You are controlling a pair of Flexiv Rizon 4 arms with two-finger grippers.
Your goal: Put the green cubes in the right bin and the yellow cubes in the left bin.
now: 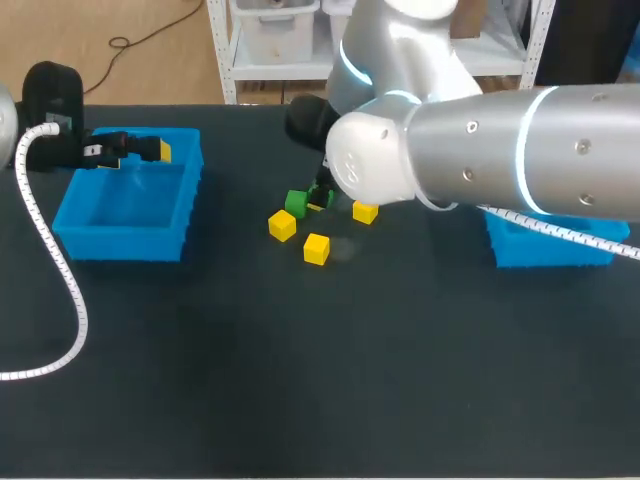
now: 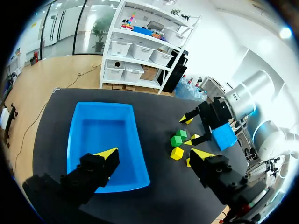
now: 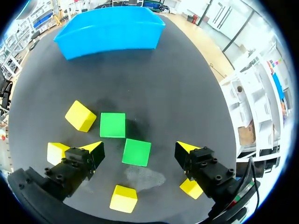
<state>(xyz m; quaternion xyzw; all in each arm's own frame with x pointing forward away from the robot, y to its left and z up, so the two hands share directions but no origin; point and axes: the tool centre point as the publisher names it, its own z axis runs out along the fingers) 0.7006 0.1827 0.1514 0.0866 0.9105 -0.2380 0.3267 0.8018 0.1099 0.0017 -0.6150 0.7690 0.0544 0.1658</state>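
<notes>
Right claw [image 3: 138, 150]: open; its two fingers stand on both sides of one green cube [image 3: 136, 153] and do not touch it.
Second green cube [image 3: 112, 125]: just ahead of the right claw, near the first one.
Yellow cubes [image 3: 80, 115]: four lie around the right claw, one ahead, one beside each finger, one under it.
Left claw [image 2: 154, 156]: open, hanging above the left bin [image 2: 103, 130].
Right bin [image 1: 550, 248]: well apart from the right claw, beside its arm.
</notes>
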